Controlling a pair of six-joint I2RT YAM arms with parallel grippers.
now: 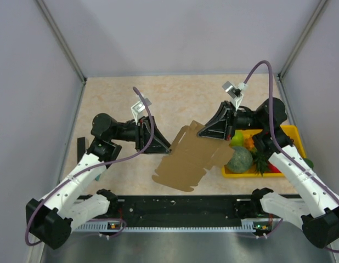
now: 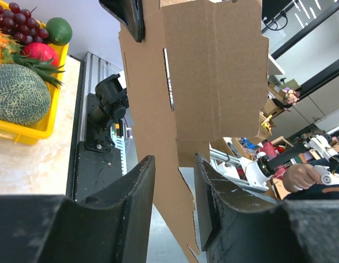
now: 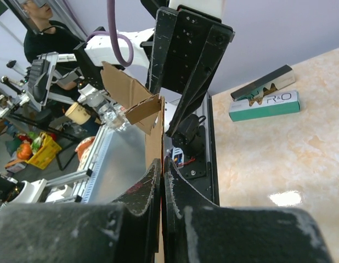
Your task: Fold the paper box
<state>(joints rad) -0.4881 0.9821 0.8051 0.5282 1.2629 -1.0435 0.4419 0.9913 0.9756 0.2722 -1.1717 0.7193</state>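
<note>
Top view, paper box (image 1: 188, 159): a flat brown die-cut sheet is stretching between the two arms over the middle of the surface (image 1: 114, 98), just left of the yellow tray (image 1: 293, 131).
Top view, left jaws: they are meeting the sheet at its left edge.
Top view, right jaws: they are meeting the sheet at its far right corner, beside the tray.
Left wrist view, paper box (image 2: 213, 71): it is standing upright across the middle, showing creases and a narrow slot.
Left wrist view, left jaws: they are standing partly apart with a strip of the sheet running through the gap. Whether they are pressing on it cannot be told.
Left wrist view, tray (image 2: 27, 134): it is sitting on the surface at the left, carrying a melon (image 2: 18, 96) and grapes (image 2: 21, 16).
Right wrist view, right jaws: they are pressing almost together, pinching the sheet's thin edge.
Right wrist view, paper box (image 3: 134, 101): it is rising edge-on from the jaws, with a flap bending off to the left.
Right wrist view, teal-and-white packet (image 3: 263, 104): it is lying on the surface at the right, well apart from the sheet.
</note>
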